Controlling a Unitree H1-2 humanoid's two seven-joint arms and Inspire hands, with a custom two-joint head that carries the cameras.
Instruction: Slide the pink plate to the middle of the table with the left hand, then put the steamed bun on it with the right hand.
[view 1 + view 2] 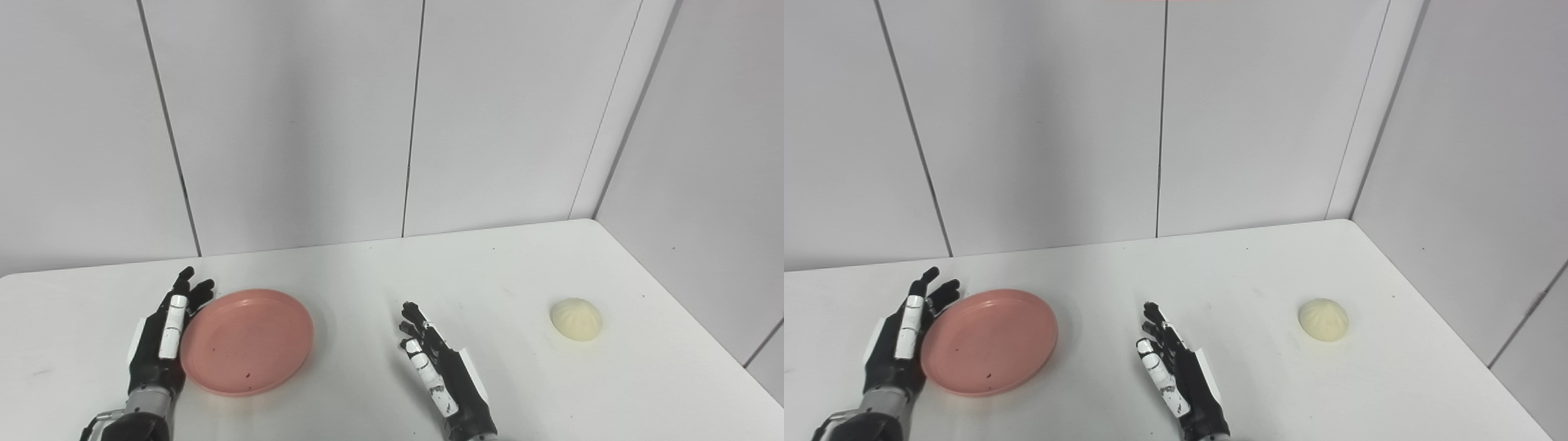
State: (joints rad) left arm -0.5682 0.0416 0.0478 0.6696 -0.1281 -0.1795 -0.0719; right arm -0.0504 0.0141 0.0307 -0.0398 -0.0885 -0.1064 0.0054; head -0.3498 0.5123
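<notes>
So the pink plate (247, 342) is sitting left of the middle of the white table (502, 269), and the left hand (162, 343) is right up against its left rim, fingers straight and spread, not gripping anything. The right hand (441, 367) is flat-ish and open too, near the middle, holding nothing. The steamed bun (576, 319) is off on the right side, well apart from both hands.

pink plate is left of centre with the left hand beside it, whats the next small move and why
Probably push the pink plate rightward with the left hand, whose open fingers rest at its left rim. The plate sits left of the middle, and the steamed bun waits untouched at right.
</notes>
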